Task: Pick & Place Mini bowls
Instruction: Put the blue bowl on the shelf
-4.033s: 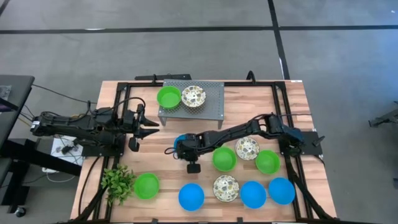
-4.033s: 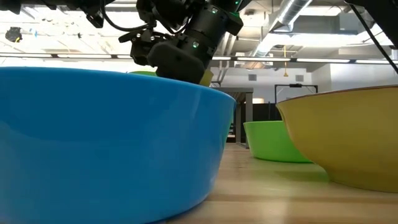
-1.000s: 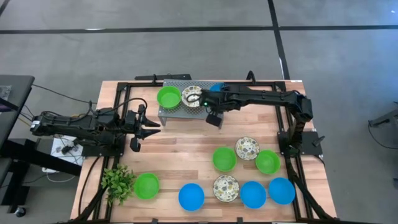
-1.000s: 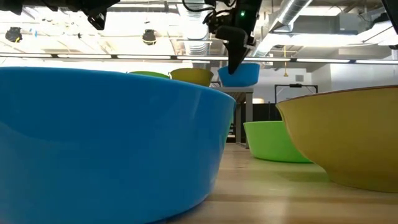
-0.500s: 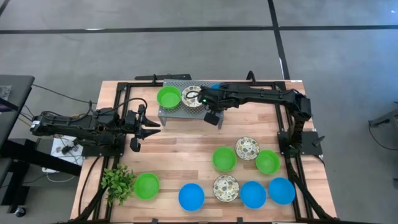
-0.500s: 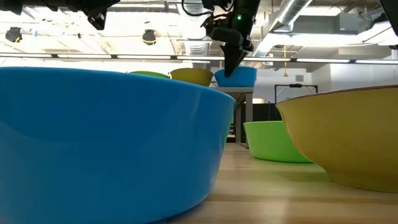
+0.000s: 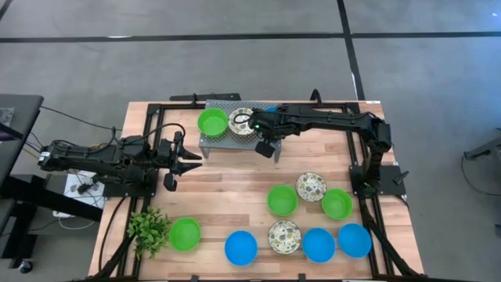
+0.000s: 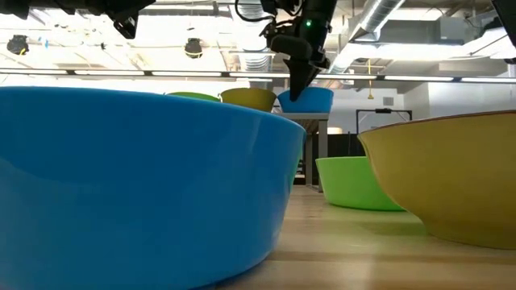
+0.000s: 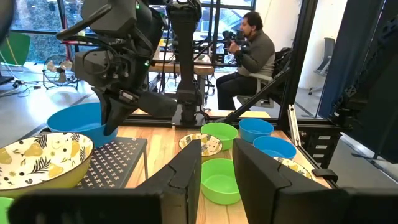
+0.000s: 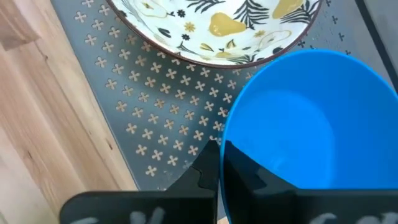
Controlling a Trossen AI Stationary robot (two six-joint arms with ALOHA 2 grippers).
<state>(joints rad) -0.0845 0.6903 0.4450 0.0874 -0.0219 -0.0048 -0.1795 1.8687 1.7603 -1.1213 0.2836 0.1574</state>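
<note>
Right gripper [image 10: 219, 163] fingers pinched on rim of plain blue round bowl [image 10: 311, 130], bowl held at right end of grey perforated metal rack [image 7: 270, 135], beside white floral-patterned bowl [image 7: 243, 121] and plain green bowl [image 7: 212, 122].

Left gripper [image 9: 216, 163] part-open, empty, parked at table's [image 7: 219, 188] left edge.

Third bowl nearly placed; eight left on table: three green, three blue, two patterned.

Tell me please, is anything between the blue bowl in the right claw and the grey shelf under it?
Nothing visible. The right claw grips the blue bowl by its rim over bare grey shelf; the patterned bowl sits beside it.
</note>
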